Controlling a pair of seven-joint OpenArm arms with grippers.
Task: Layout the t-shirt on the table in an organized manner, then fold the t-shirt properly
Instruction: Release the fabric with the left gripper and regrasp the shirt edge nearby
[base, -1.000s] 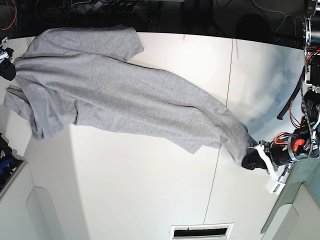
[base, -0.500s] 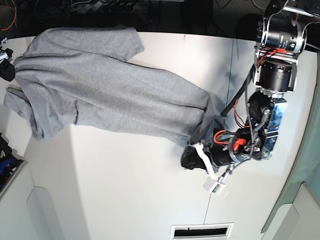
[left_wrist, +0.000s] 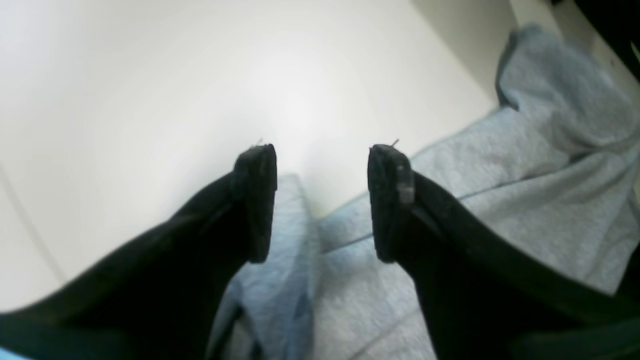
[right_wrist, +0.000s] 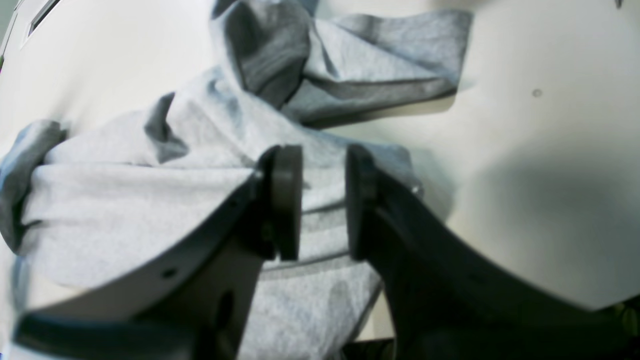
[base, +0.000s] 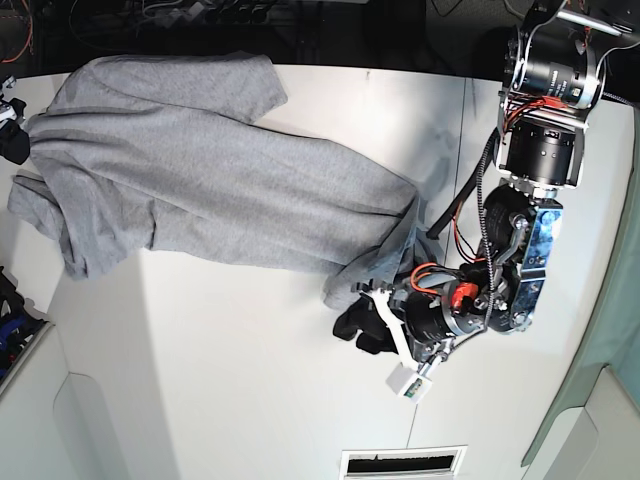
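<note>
The grey t-shirt lies stretched from the white table's far left to its middle, plain side up, with no lettering showing. Its right end is bunched into a fold next to my left gripper. In the left wrist view the left gripper is open. Bare table shows between its tips and shirt fabric lies under and beside its fingers. My right gripper sits at the shirt's left edge. In the right wrist view the right gripper has its jaws partly open above shirt fabric.
A thin dark seam runs across the table near the left arm. A vent slot is set in the front edge. Dark cables and equipment line the back. A green cloth hangs at the right.
My left gripper has moved leftward from the table's right side, bringing the shirt's right end with it. That end now lies bunched. The right gripper has not moved.
</note>
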